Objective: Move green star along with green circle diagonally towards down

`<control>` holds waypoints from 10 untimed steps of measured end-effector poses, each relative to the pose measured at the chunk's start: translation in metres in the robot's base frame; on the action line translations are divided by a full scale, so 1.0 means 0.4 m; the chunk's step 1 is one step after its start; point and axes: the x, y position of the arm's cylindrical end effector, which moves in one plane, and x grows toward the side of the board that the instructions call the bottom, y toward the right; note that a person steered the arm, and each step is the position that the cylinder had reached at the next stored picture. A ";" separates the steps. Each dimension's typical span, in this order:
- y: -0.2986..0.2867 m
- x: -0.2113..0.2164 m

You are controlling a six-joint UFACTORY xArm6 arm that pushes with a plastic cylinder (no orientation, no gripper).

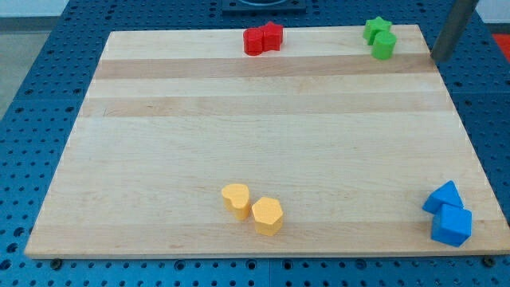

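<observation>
I am looking down at a wooden board (263, 143). The green star (376, 29) is sitting at its top right corner, touching the green circle (384, 45) just below it. My tip (437, 59) is resting to the right of the green circle, near the board's right edge, touching neither block. It is a plain rod with no jaws and is holding nothing. Both greens lie to its left, so a down-left diagonal push looks feasible.
</observation>
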 end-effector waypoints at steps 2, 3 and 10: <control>-0.171 -0.011; -0.231 -0.011; -0.125 -0.184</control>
